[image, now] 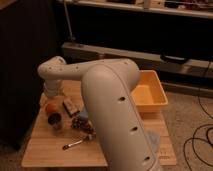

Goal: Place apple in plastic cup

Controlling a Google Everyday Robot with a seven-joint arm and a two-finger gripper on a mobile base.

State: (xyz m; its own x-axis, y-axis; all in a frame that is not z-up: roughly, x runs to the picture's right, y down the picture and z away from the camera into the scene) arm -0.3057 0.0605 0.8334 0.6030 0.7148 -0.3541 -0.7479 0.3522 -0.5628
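Observation:
The apple is a small orange-red fruit on the left part of the wooden table. My white arm reaches across the table from the front. Its wrist end hangs over the table's back left. My gripper points down from the wrist, right above the apple; I cannot tell whether it touches it. The light-green plastic cup is hidden behind my arm.
A dark metallic cup stands just in front of the apple. Dark grapes, a brown block and a small utensil lie nearby. A yellow bin sits at the back right.

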